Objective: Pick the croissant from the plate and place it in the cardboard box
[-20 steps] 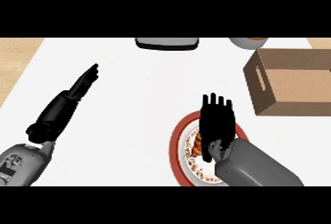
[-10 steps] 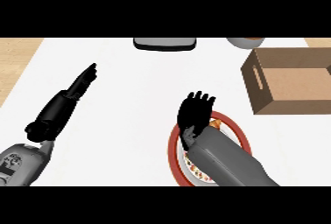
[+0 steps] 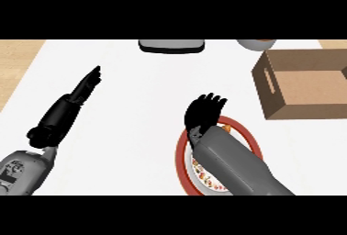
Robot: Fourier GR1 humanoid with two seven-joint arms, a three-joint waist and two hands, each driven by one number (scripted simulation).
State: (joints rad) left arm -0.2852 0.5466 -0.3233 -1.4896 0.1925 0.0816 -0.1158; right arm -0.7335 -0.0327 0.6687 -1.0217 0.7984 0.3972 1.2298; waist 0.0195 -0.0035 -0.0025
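change since earlier: right hand [image 3: 203,112] has travelled leftward, from above the plate's middle to its far-left rim; left hand and box unchanged.
croissant [image 3: 227,130]: only an orange-brown sliver shows, on the plate just beside the right wrist; the rest is hidden under the forearm, so its identity is a judgement.
plate [image 3: 181,158]: red-rimmed, white inside with small red-orange markings; largely covered by the grey right forearm.
right hand, hold: seen end-on above the plate's far edge; cannot tell whether it is released, clenched or grasping anything.
cardboard box [image 3: 305,98]: open-topped, with a slot handle in its left wall; stands to the right of the plate and farther back, apart from it.
left hand [image 3: 76,95]: fingers straight and released, held above the white counter [image 3: 142,87] well left of the plate, holding nothing.
background items: dark grey tray-like object [image 3: 170,45] and a bowl [image 3: 256,44], both cut by the far edge.
step in hand: judged to be the pick, not yet visibly completed, as the sliver lies on the plate.
next move calls for: closing round the croissant, lifting it clear of the rim, then carrying it right and back over the box opening.
writing: no brand, label or legible text visible.
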